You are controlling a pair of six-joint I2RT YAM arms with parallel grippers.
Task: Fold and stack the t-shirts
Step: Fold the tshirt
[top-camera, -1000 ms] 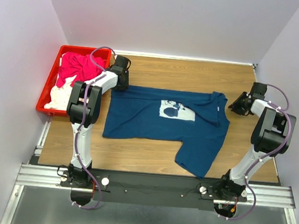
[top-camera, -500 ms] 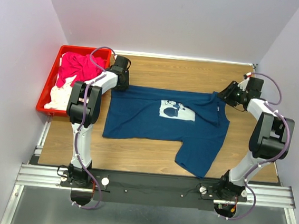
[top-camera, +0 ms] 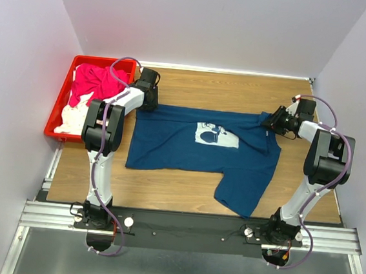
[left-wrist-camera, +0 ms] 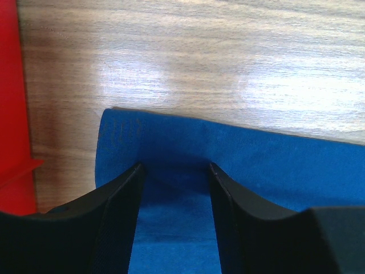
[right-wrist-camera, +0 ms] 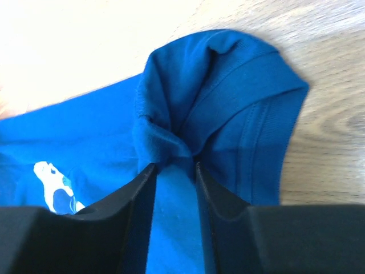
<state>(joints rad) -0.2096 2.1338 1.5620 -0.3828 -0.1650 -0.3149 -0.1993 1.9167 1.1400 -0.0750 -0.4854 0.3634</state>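
Note:
A dark navy t-shirt with a white chest print lies spread on the wooden table, one sleeve pointing toward the near edge. My left gripper rests on its far left corner, and in the left wrist view its jaws stand open astride flat blue cloth. My right gripper is at the shirt's far right corner by the collar. There its jaws stand narrowly open with a pucker of the cloth bunched at the tips.
A red crate at the far left holds a magenta-pink shirt and a white one. Purple walls close in the table on three sides. Bare wood lies beyond the shirt and to its right.
My right arm has swung in from the right of the shirt to its collar corner and its jaws have widened slightly around the cloth. The left arm has not moved.

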